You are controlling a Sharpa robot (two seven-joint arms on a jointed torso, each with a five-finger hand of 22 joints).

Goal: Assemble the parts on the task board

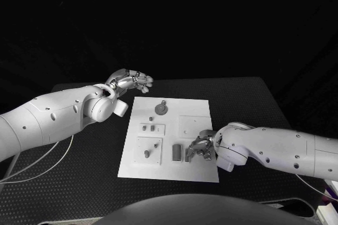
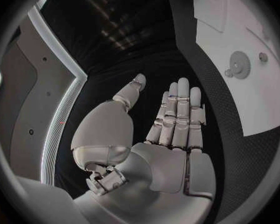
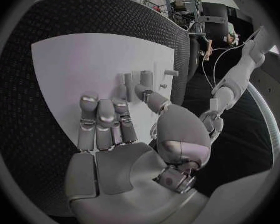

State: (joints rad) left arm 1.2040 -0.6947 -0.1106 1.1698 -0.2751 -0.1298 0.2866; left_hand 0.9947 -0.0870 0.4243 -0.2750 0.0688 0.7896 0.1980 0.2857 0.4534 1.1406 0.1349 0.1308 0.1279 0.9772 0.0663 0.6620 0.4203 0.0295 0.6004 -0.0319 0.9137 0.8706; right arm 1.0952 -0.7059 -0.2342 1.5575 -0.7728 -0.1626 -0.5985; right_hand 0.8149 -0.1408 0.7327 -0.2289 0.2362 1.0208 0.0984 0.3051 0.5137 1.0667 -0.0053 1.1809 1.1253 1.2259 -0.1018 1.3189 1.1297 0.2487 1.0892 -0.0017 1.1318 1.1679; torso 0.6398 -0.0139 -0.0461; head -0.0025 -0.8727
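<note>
Tabletop (image 1: 92,156), black and textured, carries the white task board (image 1: 197,169) at its centre, long side running from twelve to six o'clock as seen from the robot's head. Small grey parts sit across the board: a round geared piece (image 1: 161,108) near the twelve o'clock end, a little plate with pegs (image 1: 151,129) toward the middle, another plate with an upright knob (image 1: 148,151) toward seven o'clock, and two upright grey blocks (image 1: 177,152) near the middle of the six o'clock half.

The right hand (image 1: 200,148) hovers over the board at about four o'clock, just beside the blocks. Its fingers (image 3: 104,119) are loosely curled above the white surface, and its thumb reaches toward the pieces; I cannot tell whether it pinches one.

The left hand (image 1: 131,80) hovers off the board, over the tabletop at about eleven o'clock, fingers straight and apart, holding nothing.

Judging from this, assembly looks partly done at most. Some parts appear seated in their places, but the blocks by the right hand seem to be the piece being worked, and whether the others are fully fitted cannot be made out.
</note>
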